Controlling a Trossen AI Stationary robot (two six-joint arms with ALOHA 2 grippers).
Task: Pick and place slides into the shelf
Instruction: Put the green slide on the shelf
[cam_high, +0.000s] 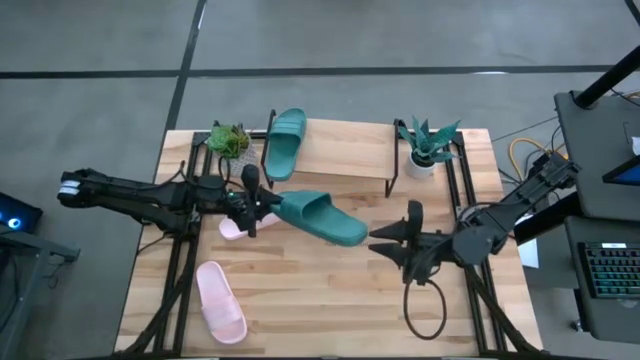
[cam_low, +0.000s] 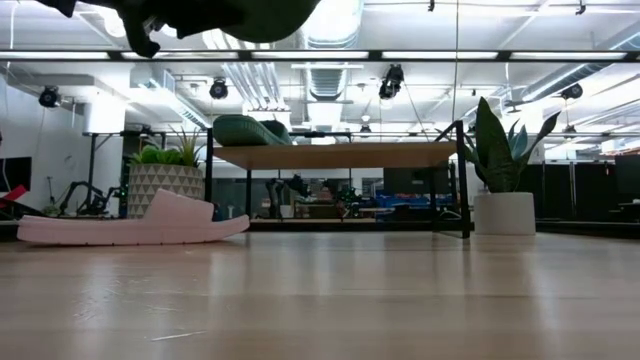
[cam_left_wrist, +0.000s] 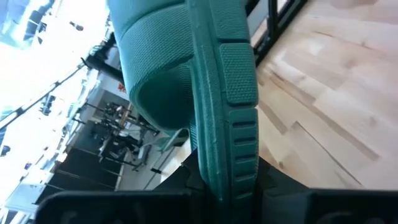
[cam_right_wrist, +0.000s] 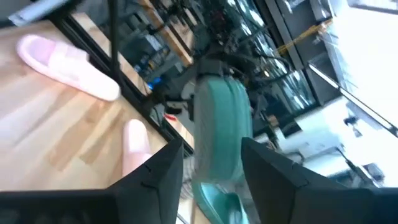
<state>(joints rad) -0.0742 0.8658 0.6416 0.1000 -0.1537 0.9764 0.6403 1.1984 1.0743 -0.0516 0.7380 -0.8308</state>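
Desk (cam_high: 330, 290) space is being shared by the shelf (cam_high: 345, 150), two potted plants and four slides. Shelf top is being occupied by one teal slide (cam_high: 284, 143) lying near its left end; the rest of the plank is bare. A second teal slide (cam_high: 322, 217) is being held off the desk, in front of the shelf, by the left gripper (cam_high: 250, 212), clamped narrowly on its toe edge. One pink slide (cam_high: 220, 302) is lying near the front left corner, another (cam_high: 232, 228) is being partly hidden under the left arm. The right gripper (cam_high: 392, 243) is being held partly spread just beside the lifted slide's heel, holding nothing. Slides are being judged light, soft and bendy, likely to droop; a sole-edge or strap grip is being favoured.
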